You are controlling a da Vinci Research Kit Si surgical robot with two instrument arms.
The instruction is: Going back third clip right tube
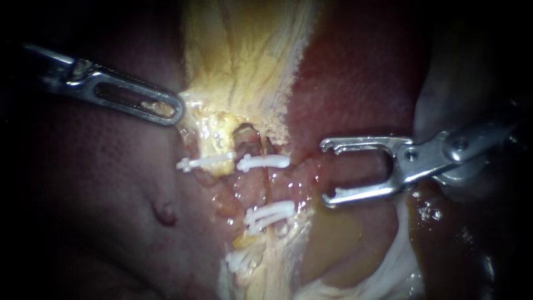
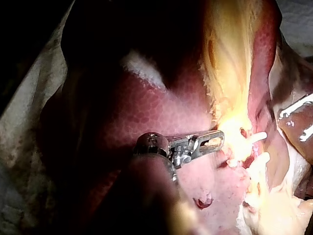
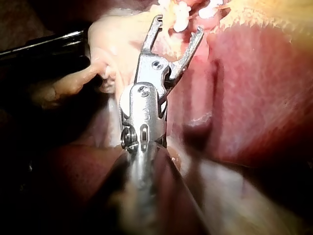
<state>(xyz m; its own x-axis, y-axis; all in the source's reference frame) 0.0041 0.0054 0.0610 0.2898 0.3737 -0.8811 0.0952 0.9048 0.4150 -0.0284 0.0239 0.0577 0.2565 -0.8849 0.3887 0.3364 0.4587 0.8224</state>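
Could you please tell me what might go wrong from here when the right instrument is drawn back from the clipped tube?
1. The right instrument has its jaws open and empty, close beside the white clips. A hooked tip could snag a clip or the tube if it swings sideways.
2. The left instrument sits at the yellow tissue just above the upper clips. A tug there might strain them.

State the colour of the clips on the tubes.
The clips are white, clearest in the endoscope view.

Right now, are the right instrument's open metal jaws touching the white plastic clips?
Apart. Endoscope view: wet red tissue shows between the right instrument and the nearest white plastic clip.
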